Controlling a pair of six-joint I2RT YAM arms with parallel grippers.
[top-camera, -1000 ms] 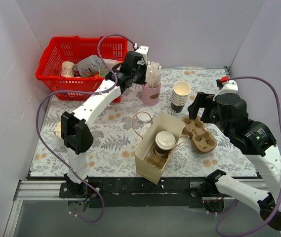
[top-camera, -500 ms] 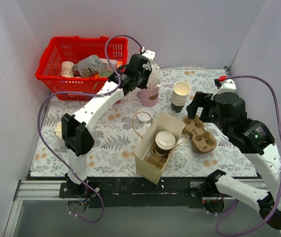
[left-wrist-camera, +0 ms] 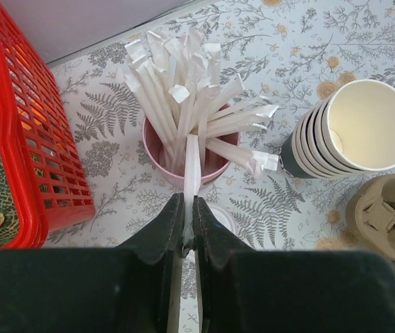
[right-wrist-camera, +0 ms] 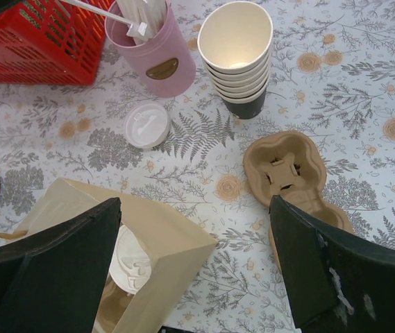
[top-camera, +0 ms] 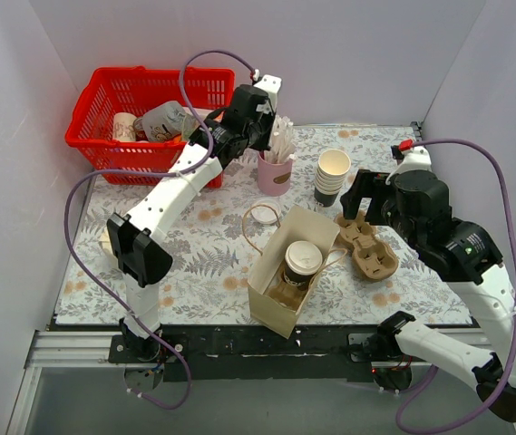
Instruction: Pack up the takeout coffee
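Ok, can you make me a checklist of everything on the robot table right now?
Surface: table covered by a fern-print cloth.
Job's things: takeout coffee, lid on, upright inside the open paper bag.
Clutter: pink cup of sticks, stacked cream cups, cup carrier, loose lid, red basket holding items.
Grippers: left gripper shut on one wrapped stick by the pink cup; right gripper open above bag and carrier.
Cables: purple cables loop off both arms, touching no items.
Surroundings: white walls.
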